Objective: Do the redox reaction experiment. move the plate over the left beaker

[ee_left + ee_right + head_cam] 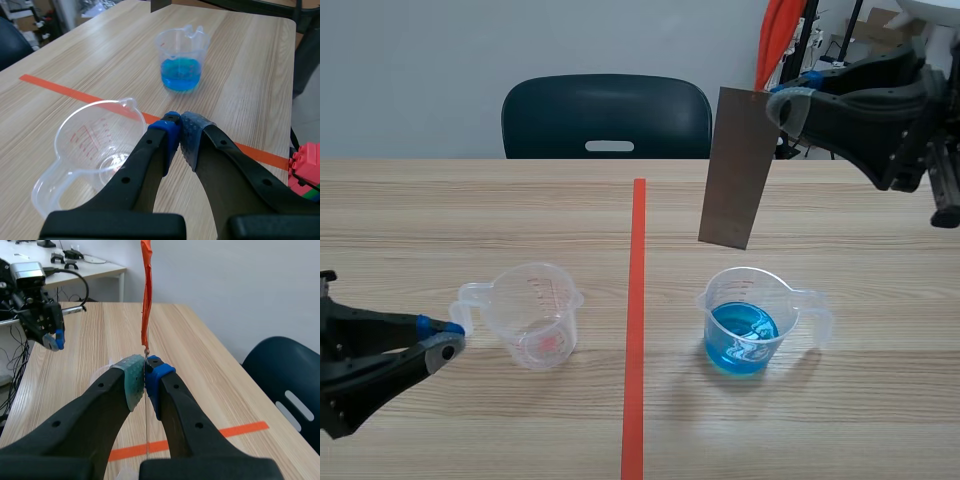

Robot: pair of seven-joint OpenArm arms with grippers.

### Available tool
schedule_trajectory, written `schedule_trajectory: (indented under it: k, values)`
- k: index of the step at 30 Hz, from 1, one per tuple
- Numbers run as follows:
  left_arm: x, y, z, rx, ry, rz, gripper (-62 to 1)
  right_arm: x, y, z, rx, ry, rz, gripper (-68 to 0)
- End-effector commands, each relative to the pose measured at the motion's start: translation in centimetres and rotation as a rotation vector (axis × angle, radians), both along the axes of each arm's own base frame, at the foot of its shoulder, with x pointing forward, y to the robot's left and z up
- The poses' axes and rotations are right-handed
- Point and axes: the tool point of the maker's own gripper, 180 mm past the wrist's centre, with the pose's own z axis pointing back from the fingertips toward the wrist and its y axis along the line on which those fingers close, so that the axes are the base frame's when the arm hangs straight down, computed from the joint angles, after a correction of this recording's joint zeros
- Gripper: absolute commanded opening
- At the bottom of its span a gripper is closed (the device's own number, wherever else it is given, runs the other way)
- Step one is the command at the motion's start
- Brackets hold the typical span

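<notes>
**While the flat grey-brown metal plate [732, 170] hangs right of the orange-red tape line [636, 320], the empty clear plastic beaker [538, 315] stands uncovered**

The right gripper [777, 102] pinches the plate's top edge. The plate hangs nearly upright over the wooden bench's [880, 420] right half, its lower edge apart from the rim of the clear plastic beaker of blue liquid [750, 322] beneath. Across the tape line, toward the near left corner, the empty beaker stands well apart from both. The left gripper [450, 335], jaws pressed together on nothing, lies just beside its handle.
</notes>
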Motion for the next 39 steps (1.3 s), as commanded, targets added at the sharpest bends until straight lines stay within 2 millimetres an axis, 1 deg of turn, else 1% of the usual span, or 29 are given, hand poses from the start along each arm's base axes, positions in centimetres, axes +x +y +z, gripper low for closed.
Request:
schedule_trajectory:
  k: [1, 5, 10, 13, 19, 26, 28, 31, 36, 37, 39]
  values:
    - [-0.6, -0.1, 0.6, -0.041, -0.016, 0.016, -59.2, 0.5, 0.5, 1.9, 0.037, -0.039, 0.016, -66.9]
    - [-2.9, 0.6, 0.1, -0.063, -0.023, 0.067, -59.2, 0.7, 1.9, 2.1, 0.043, -0.051, 0.036, -66.9]
    - [-5.9, 0.4, -0.8, -0.037, -0.073, 0.077, -59.2, 0.9, 3.5, 2.3, 0.053, -0.060, 0.060, -66.9]
    - [-6.5, 0.6, -1.4, -0.040, -0.095, 0.133, -59.2, 1.0, 4.6, 2.3, 0.055, -0.065, 0.075, -66.9]
    - [-7.6, 1.5, -3.3, -0.090, -0.052, 0.243, -59.2, 0.8, 6.7, 2.1, 0.066, -0.056, 0.106, -66.9]
    - [-9.4, 2.5, -4.3, -0.186, -0.056, 0.375, -59.2, 0.4, 9.0, 1.9, 0.077, -0.045, 0.140, -66.9]
    - [-9.6, 2.5, -4.6, -0.194, -0.068, 0.408, -59.2, 0.3, 9.6, 1.9, 0.082, -0.042, 0.149, -66.9]
    - [-9.5, 2.1, -5.0, -0.206, -0.087, 0.452, -59.2, 0.3, 10.6, 1.9, 0.091, -0.017, 0.155, -66.9]
    - [-8.6, 1.2, -4.9, -0.241, -0.132, 0.520, -59.0, 0.3, 12.1, 1.8, 0.103, 0.034, 0.164, -66.9]
    - [-8.4, 1.2, -4.9, -0.246, -0.138, 0.535, -57.6, 0.3, 12.3, 1.8, 0.105, 0.044, 0.166, -66.9]
    - [-8.0, 1.5, -4.7, -0.252, -0.153, 0.572, -51.7, 0.3, 12.8, 1.9, 0.111, 0.064, 0.169, -66.9]
